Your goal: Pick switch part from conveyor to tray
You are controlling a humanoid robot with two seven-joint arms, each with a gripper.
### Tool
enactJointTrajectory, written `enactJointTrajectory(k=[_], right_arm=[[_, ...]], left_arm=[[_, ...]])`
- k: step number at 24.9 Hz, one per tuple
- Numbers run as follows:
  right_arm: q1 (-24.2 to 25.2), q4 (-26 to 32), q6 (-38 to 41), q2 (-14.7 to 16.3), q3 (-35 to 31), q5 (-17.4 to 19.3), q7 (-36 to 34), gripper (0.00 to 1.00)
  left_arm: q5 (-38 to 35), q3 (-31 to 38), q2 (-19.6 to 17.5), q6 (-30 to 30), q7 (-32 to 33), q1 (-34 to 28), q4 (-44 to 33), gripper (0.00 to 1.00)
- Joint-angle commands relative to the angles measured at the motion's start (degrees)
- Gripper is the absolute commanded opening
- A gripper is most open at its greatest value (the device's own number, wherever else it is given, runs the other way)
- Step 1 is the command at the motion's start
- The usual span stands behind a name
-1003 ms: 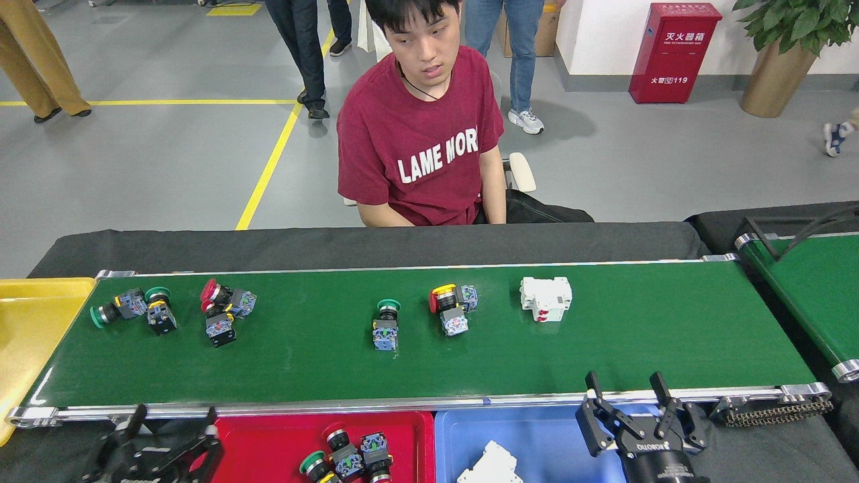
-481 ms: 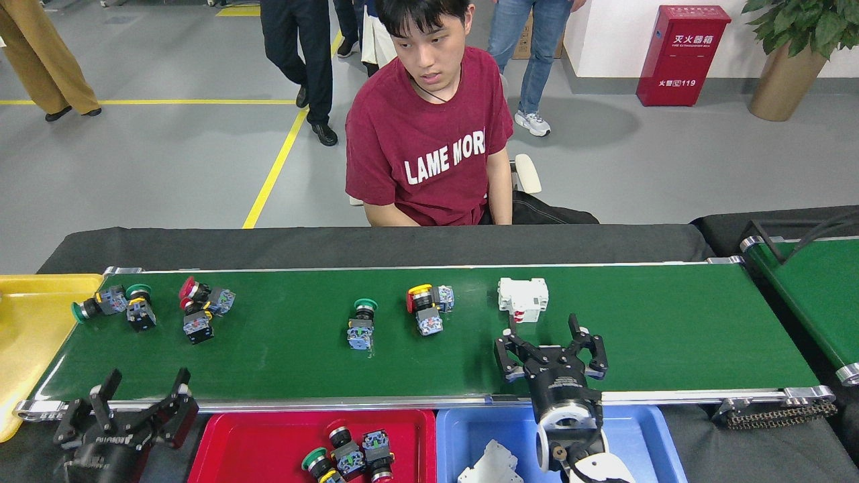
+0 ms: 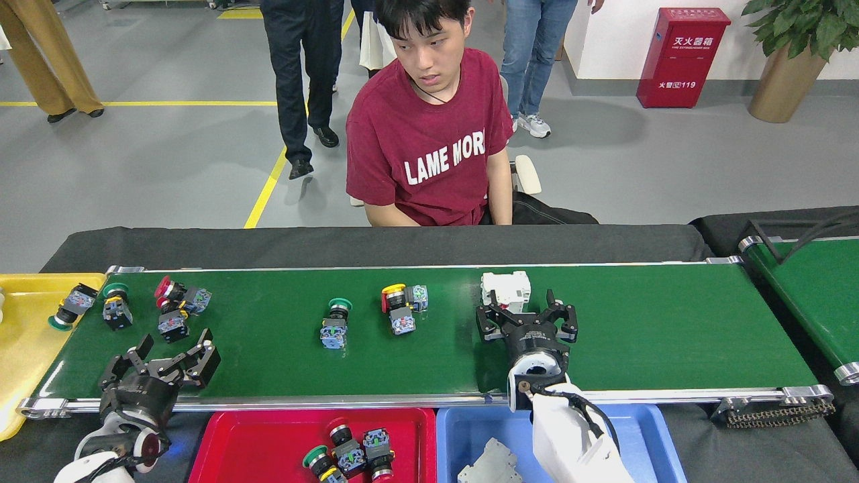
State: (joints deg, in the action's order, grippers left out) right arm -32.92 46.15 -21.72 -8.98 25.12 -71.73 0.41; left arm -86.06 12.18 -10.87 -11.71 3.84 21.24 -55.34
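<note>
The conveyor (image 3: 637,322) is a long dark-green belt running across the view. A white switch part (image 3: 505,288) lies near its far rail. My right gripper (image 3: 525,311) is open over the belt, its fingertips reaching the part's near side without holding it. Over the belt's near left end, my left gripper (image 3: 171,349) is open and empty. Ahead of it lie a red push-button pair (image 3: 178,305) and a green one (image 3: 115,305). At mid-belt sit a green button (image 3: 333,322) and a red-yellow one (image 3: 401,305). The blue tray (image 3: 470,429) holds a white part (image 3: 490,463).
A red tray (image 3: 268,436) with push-buttons (image 3: 349,456) sits below the near rail. A yellow tray (image 3: 27,349) at the left end has a button (image 3: 70,307) tipping into it. A person (image 3: 429,147) sits behind the belt. A second belt (image 3: 805,295) stands at right.
All parts rode left along the belt, and one button reached the yellow tray. My right gripper went from over the blue tray out to the white part. My left gripper moved out over the belt's near edge.
</note>
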Motion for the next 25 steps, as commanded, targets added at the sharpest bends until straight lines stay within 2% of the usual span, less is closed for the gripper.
enactJointTrajectory(k=[1,4,6,7,8,10,11,13,15,16,17,19,21,24,25], right_arm=[[-1.53,0.08,1.77,-0.24,2.13,1.33,-0.58,0.58],[-1.62,-0.27,5.38,-0.16,2.39,2.38,-0.58,0.43],[-1.8,-0.18,7.57,0.02,2.3,2.73,-0.76,0.27],[-1.97,-0.18,7.93,0.02,2.3,2.73,-0.76,0.16],[-2.15,-0.09,8.19,0.11,2.3,2.73,-0.67,0.07],[-2.5,0.08,9.16,0.28,2.3,2.82,-0.76,0.07],[-2.5,0.35,9.86,0.46,2.3,2.82,-0.76,0.06],[-2.5,0.96,10.21,0.55,2.3,2.91,-0.76,0.06],[-1.88,3.51,10.83,0.63,2.39,2.82,-0.5,0.06],[-1.44,6.23,11.44,0.99,2.3,2.82,-0.15,0.06],[-0.65,8.61,12.23,2.22,2.22,2.82,0.12,0.06],[2.51,16.16,15.57,7.4,2.13,3.43,2.14,0.06],[6.47,23.11,20.05,11.97,2.04,5.9,3.55,0.07],[13.5,33.13,28.76,20.23,-0.42,10.91,3.81,0.07],[16.31,36.21,32.89,23.05,-1.74,12.49,3.81,0.07]], left_arm=[[-0.07,-0.32,-1.7,3.01,-0.68,2.93,3.04,1.0],[-0.07,-1.99,-3.46,6.79,-1.21,7.59,10.86,1.0],[-0.07,-4.36,-4.69,10.74,-3.75,10.58,16.83,0.99],[-0.07,-5.5,-5.3,12.85,-5.34,11.72,19.92,0.98],[-0.07,-6.64,-5.74,15.22,-7.27,13.39,23.51,0.93],[0.1,-7.88,-5.74,18.39,-10.17,16.64,29.41,0.79],[0.1,-7.97,-5.83,19.0,-11.75,18.05,31.96,0.67],[0.9,-7.26,-5.92,18.65,-14.13,18.93,33.63,0.28],[2.13,-7.35,-5.83,18.65,-14.57,19.02,33.63,0.12],[2.57,-7.7,-5.92,18.56,-15.18,19.02,33.63,0.09],[2.57,-7.88,-6.01,18.21,-15.97,18.84,33.63,0.07],[2.48,-7.97,-6.01,17.25,-17.99,17.96,33.36,0.04],[2.3,-8.05,-5.92,14.08,-18.17,15.59,31.43,0.03],[2.3,-8.4,-6.18,1.86,-17.82,7.86,17.63,0.03],[2.3,-8.32,-6.97,-3.5,-17.64,2.49,9.54,0.04]])
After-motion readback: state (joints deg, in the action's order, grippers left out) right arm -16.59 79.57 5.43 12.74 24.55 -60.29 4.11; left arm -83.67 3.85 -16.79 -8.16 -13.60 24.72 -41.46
